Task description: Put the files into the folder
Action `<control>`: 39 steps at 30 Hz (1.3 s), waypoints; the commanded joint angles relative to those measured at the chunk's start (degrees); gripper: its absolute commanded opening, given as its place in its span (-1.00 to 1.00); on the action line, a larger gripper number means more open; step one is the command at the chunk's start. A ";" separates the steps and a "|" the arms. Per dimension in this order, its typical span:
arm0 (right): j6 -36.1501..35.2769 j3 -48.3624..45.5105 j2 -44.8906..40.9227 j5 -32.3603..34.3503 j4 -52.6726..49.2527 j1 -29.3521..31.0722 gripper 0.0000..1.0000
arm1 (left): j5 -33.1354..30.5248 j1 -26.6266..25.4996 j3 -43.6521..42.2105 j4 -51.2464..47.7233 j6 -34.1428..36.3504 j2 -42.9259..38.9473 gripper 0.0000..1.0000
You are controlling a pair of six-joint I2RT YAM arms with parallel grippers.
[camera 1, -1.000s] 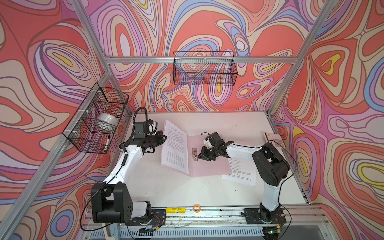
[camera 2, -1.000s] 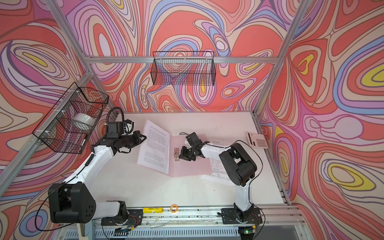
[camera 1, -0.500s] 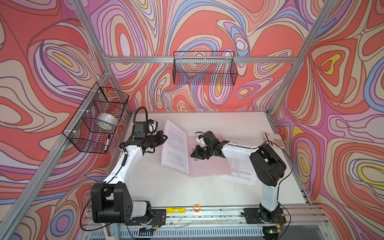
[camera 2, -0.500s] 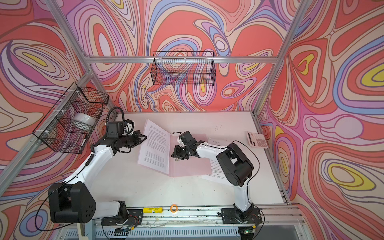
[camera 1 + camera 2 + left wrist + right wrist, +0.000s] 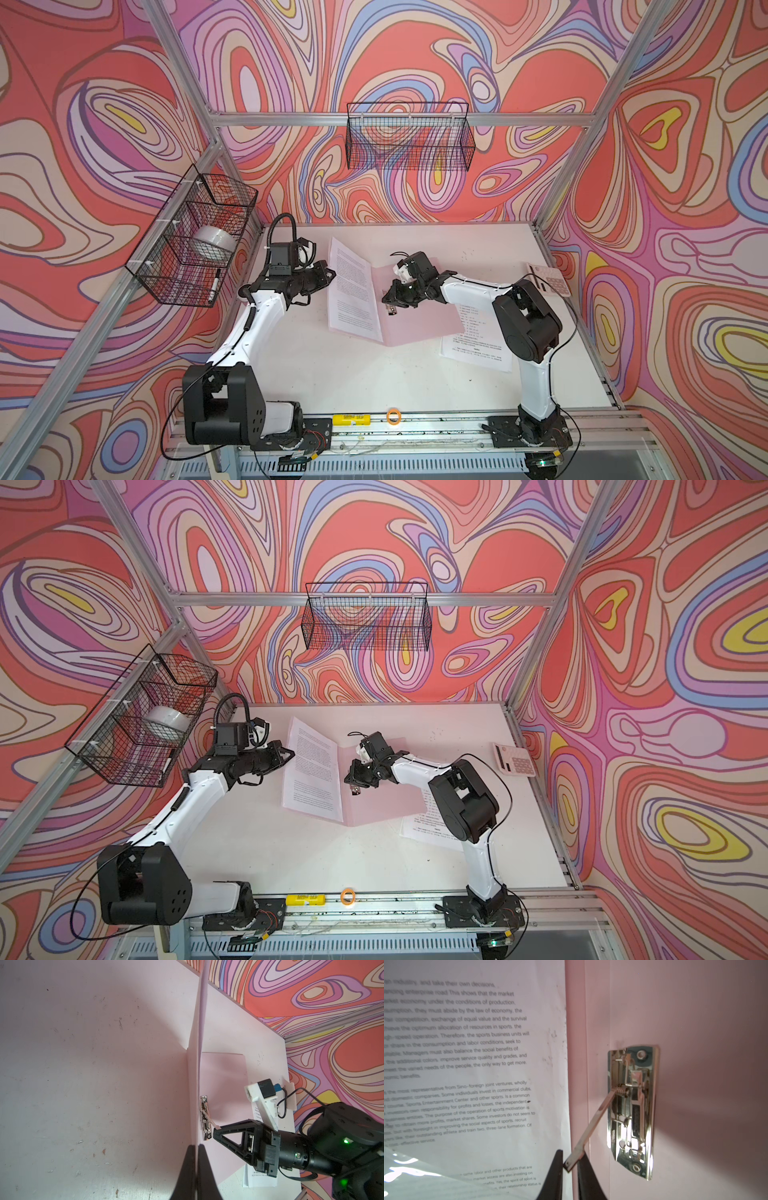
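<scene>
I count one folder (image 5: 419,328), one metal clip (image 5: 633,1109), files (image 5: 353,291) in two places, one calculator (image 5: 514,759), two wire baskets (image 5: 409,141), one tape roll (image 5: 214,241), one orange ring (image 5: 393,415), plus two of mine: left end effector (image 5: 330,274) and right end effector (image 5: 387,298).

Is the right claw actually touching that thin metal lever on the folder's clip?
Touching. The right wrist view shows the right gripper pinching the free end of the metal lever, both jaws pressed against it with no gap.
</scene>
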 commanded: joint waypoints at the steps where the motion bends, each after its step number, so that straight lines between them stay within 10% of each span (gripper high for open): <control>1: -1.65 2.83 2.37 -0.06 -1.40 -0.46 -0.72 | 1.84 -1.31 1.02 -0.67 1.53 1.01 -1.00; 30: -2.99 18.60 18.69 -11.30 4.26 -5.72 -0.74 | 1.81 -2.28 1.25 -2.25 3.06 1.09 -1.00; 39: -0.72 18.05 10.28 -15.83 7.97 -6.40 -0.58 | -0.34 -2.13 7.90 -9.77 6.52 2.56 -1.00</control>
